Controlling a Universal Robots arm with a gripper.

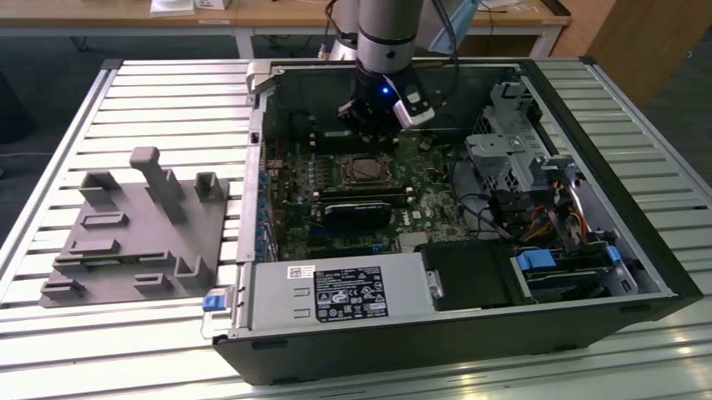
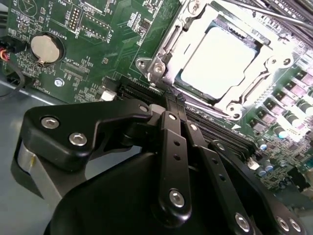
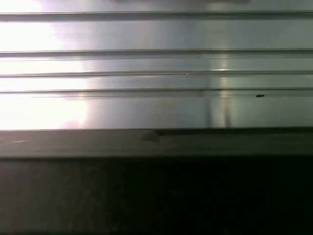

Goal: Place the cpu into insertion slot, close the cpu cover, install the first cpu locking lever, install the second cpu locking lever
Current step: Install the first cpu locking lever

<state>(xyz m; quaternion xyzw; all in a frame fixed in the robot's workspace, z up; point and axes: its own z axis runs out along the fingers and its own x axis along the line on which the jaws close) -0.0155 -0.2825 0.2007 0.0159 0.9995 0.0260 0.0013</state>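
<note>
Already seated: pale silvery square cpu (image 2: 219,63) in slot (image 1: 364,170) just beyond gripper (image 2: 173,110), metal cover (image 2: 161,49) framing it. Gripper fingers pressed together, holding nothing, above green motherboard (image 2: 98,44).

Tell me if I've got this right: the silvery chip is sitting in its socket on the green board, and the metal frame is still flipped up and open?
Not quite. The cpu does sit in the insertion slot on the green motherboard, but the cpu cover is not flipped up: it lies flat around the chip, framing its edges. The second wrist view shows this, with the end effector just beside the socket.
</note>
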